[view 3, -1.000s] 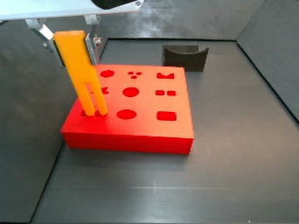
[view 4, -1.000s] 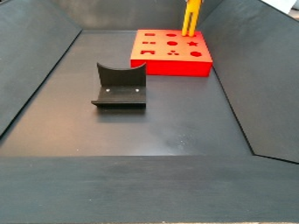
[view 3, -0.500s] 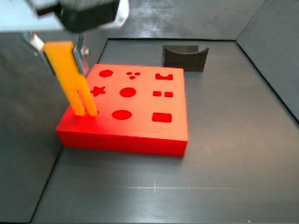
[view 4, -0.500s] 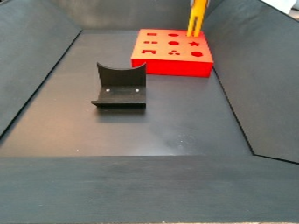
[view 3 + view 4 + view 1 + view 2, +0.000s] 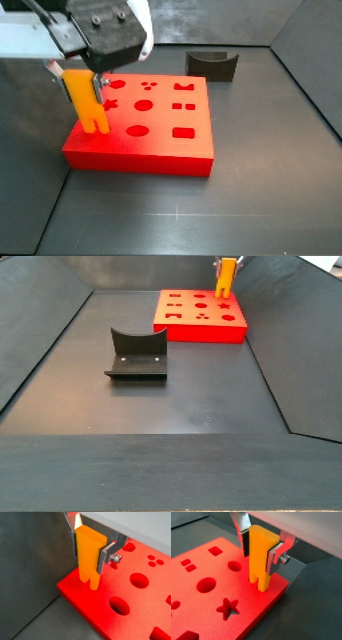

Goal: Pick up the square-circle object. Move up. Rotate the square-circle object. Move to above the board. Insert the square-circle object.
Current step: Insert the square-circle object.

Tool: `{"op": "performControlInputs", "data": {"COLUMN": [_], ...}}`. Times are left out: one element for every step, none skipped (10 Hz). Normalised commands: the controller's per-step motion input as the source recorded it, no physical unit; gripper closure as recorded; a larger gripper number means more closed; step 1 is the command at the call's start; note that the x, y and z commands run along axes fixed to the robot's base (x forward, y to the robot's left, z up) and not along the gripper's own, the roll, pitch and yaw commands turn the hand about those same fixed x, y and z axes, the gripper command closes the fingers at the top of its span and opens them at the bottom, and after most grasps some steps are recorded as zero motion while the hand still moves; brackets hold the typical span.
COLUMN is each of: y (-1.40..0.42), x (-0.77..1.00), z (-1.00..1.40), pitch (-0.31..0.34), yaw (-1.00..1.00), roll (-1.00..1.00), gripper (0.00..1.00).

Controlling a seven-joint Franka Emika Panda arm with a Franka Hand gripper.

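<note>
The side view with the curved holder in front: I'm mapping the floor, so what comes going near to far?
Dark grey curved holder → the board → the square-circle object, upright at the board's far edge, held in the gripper whose body is cut off by the frame.

Even, diffuse overhead light is filling all views, with soft shadows only. The gripper (image 5: pixel 83 72), over the board's (image 5: pixel 160 145) corner, is blurring slightly in a side view. Red and orange surfaces are saturating strongly; the dark floor (image 5: pixel 201 396) is giving off faint sheen. Wrist views are staying sharp.
</note>
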Motion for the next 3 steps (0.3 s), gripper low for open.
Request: {"op": "performControlInputs", "data": {"y": [0.04, 0.0, 0.0], "x": [-0.29, -0.08, 0.0], "z": [-0.19, -0.12, 0.0], "pitch": [-0.331, -0.183, 0.0], "yaw": [0.12, 0.01, 0.0], "roll": [-0.18, -0.05, 0.0], "gripper": [1.0, 1.0, 1.0]}}
